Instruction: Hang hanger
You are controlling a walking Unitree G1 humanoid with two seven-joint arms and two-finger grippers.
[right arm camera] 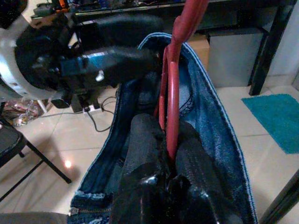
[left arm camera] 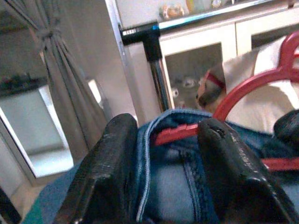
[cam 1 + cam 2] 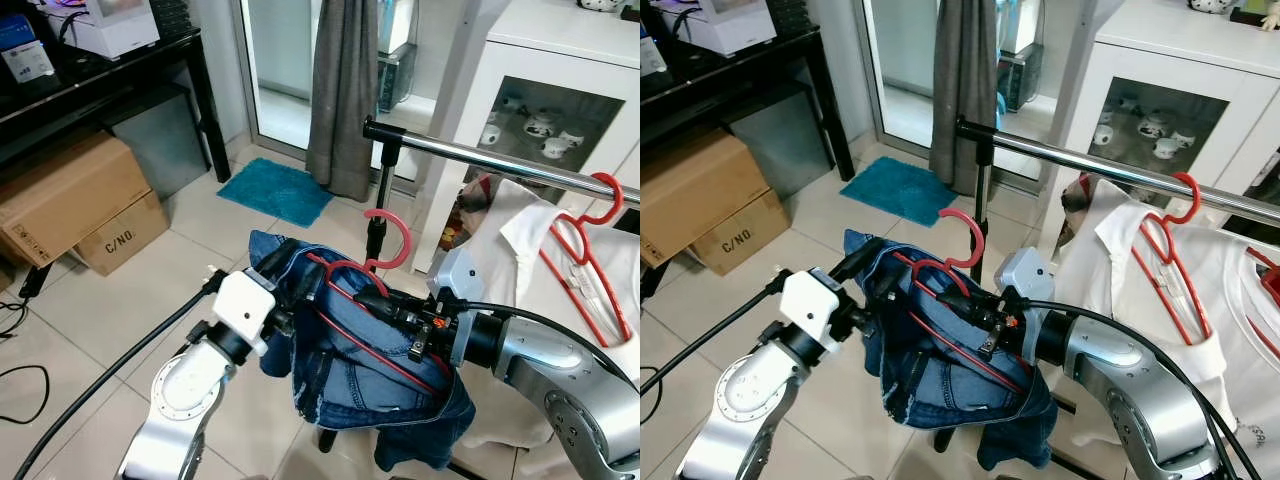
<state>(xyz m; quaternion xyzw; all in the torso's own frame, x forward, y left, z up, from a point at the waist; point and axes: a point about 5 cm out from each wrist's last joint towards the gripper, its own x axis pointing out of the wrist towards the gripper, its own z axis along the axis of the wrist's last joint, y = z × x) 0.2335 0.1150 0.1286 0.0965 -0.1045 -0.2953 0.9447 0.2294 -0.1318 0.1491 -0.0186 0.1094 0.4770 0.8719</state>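
With the right pincer [image 3: 975, 310] clenched on the red hanger [image 3: 385, 245] and the left pincer [image 3: 290, 290] open around the edge of the jeans [image 3: 350, 385], the hook sits below the rail [image 3: 480, 160] at its seven o'clock, hanging unfinished.

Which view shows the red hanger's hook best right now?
Left eye view: the hook stands clear below the rail. The right eye view shows it too. The wrist views catch only parts of the hanger.
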